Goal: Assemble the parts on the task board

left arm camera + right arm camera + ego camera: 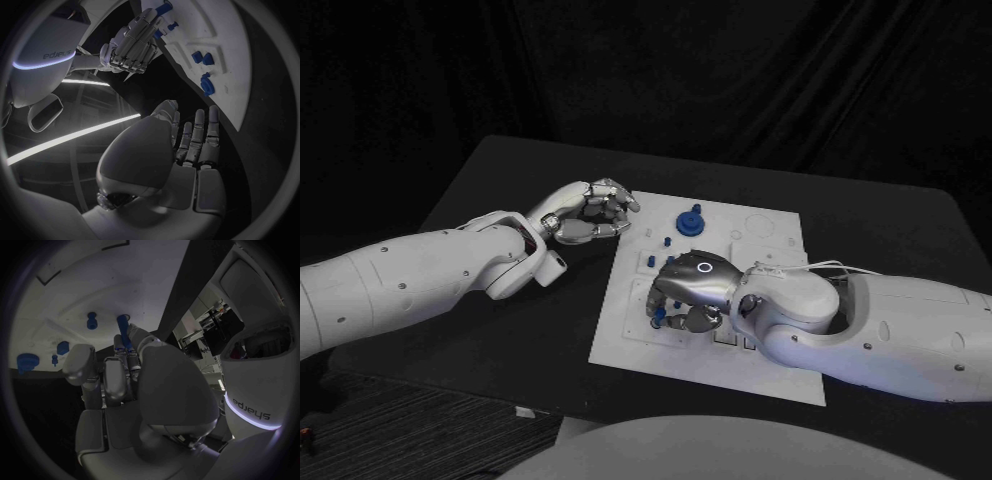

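The white task board [718,362] lies in the middle of the black table. My right hand [689,295] is over the board's near left part, fingers pointing down. It pinches a slim blue peg [121,342] between thumb and fingers. A round blue knob [689,220] stands at the board's far side, with small blue parts [655,262] beside it. In the right wrist view the knob [26,361] and a short blue peg [92,320] stand apart from the held one. My left hand [589,213] hovers off the board's far left corner and holds nothing; its fingers [199,135] reach toward the board's edge [219,35].
Bare black table [502,180] lies to the left of the board, and more of it to the right and behind. The board's far right part [762,225] carries only round and square recesses. My right forearm [891,325] lies across the board's near right corner.
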Robot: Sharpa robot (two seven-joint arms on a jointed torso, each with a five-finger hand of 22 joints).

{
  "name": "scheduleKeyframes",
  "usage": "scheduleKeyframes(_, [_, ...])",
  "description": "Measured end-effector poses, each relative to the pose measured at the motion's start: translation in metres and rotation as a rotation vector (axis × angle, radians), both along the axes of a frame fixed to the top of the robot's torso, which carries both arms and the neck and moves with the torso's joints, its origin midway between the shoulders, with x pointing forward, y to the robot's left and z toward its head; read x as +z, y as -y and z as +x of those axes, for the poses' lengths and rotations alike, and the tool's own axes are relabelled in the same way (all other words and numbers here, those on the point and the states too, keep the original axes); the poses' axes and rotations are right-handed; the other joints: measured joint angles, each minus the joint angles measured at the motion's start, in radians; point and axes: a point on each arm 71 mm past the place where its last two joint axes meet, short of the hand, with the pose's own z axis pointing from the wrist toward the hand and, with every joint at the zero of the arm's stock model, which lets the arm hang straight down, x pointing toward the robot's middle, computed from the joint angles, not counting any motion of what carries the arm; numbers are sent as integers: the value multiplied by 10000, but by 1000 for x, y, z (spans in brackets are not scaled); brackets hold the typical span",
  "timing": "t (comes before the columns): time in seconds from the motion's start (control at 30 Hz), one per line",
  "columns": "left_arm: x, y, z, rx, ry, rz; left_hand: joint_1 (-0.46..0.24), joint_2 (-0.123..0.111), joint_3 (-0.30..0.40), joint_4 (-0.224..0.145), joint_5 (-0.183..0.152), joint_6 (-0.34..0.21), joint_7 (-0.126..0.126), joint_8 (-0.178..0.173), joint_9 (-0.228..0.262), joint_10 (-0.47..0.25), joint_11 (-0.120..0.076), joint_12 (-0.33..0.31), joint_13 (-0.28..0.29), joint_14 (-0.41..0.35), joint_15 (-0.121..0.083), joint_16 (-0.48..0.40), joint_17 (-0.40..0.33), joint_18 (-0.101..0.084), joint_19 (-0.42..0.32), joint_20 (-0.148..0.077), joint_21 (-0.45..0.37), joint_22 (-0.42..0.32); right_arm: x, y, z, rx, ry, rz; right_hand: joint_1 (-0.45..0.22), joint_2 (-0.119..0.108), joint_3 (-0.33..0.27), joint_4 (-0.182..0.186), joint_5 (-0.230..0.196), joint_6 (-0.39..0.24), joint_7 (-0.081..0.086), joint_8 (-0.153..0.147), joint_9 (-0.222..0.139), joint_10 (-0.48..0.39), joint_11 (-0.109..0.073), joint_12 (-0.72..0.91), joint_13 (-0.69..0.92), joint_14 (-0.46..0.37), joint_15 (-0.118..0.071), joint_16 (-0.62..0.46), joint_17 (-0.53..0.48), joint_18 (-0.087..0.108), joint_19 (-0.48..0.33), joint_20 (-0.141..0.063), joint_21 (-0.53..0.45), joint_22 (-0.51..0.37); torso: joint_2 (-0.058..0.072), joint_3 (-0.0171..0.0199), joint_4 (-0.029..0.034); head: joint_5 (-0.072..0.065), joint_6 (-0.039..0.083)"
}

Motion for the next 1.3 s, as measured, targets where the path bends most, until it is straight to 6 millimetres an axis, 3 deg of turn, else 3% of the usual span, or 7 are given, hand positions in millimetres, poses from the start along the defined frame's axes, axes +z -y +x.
scheduleKeyframes(0.83, [0,2,0,-58,-51,-7,-42,42,27,-27,0,0,0,0,-27,-3,72,0,-15,36,36,0,0,1,0,0,39,71,-2,-3,-1,39,-40,-35,-94,-90,-93,-17,-615,-262,46,-252,47,13,15,-96,79,0,-64,-110,-78,-1,-16,-10,-196,-4,5,-2,0,-8,0])
scheduleKeyframes(0.9, [0,2,0,-59,-53,-6,-42,42,27,-27,0,0,0,0,-27,-3,72,0,-15,36,36,0,0,0,0,0,39,72,-3,-2,-1,34,-47,-56,-433,-328,-320,177,-597,-1227,260,-428,-152,-930,108,-457,64,-17,241,-214,-198,0,-186,153,-639,-4,5,-2,0,-9,0])
scheduleKeyframes(1.0, [0,2,0,-58,-59,-3,-42,42,27,-27,0,0,0,0,-26,-3,72,0,-14,36,36,0,0,0,0,0,39,71,-3,-1,0,-5,-55,-106,-677,-483,-986,272,-460,-2474,-6,-432,-392,-2896,442,-523,-40,-278,339,-348,-407,16,-598,270,-1403,-4,2,-2,1,-9,0])
scheduleKeyframes(1.03, [0,2,0,-58,-61,-2,-42,42,27,-27,0,0,0,0,-26,-3,72,0,-15,36,36,0,0,0,0,0,39,71,-4,-1,0,-24,-57,-122,-674,-481,-1232,325,-460,-2662,-97,-432,-413,-3267,470,-429,-9,-336,292,-348,-424,159,-684,291,-1529,-4,2,-2,1,-9,0])
scheduleKeyframes(1.13, [0,2,0,-58,-67,1,-42,42,27,-26,0,0,0,0,-26,-3,72,0,-14,35,35,0,0,1,0,0,39,71,-4,2,1,-90,-62,-164,-457,-532,-1789,637,-460,-3088,-175,-432,-460,-4111,560,-179,86,-525,382,-348,-516,160,-837,331,-1841,-4,-4,-2,1,-10,0])
scheduleKeyframes(1.23, [0,2,0,-57,-73,5,-42,42,27,-26,0,0,0,0,-29,-3,72,0,-29,35,36,0,-5,1,0,0,39,86,-5,6,2,-179,-65,-195,184,-866,-2283,1718,-518,-3512,-221,-411,-517,-5099,628,402,205,-797,438,-348,-674,162,-1077,407,-2202,-5,-7,-2,1,-22,0])
scheduleKeyframes(1.3, [-1,1,0,-51,-77,9,-42,42,27,-26,0,0,0,0,-38,-3,72,0,-30,36,35,0,-11,0,0,0,39,101,-4,10,2,-244,-61,-181,320,-1002,-2475,1957,-669,-3765,-274,-410,-573,-5544,641,582,215,-898,428,-418,-787,311,-1177,460,-2404,-5,-6,-1,1,-37,0])
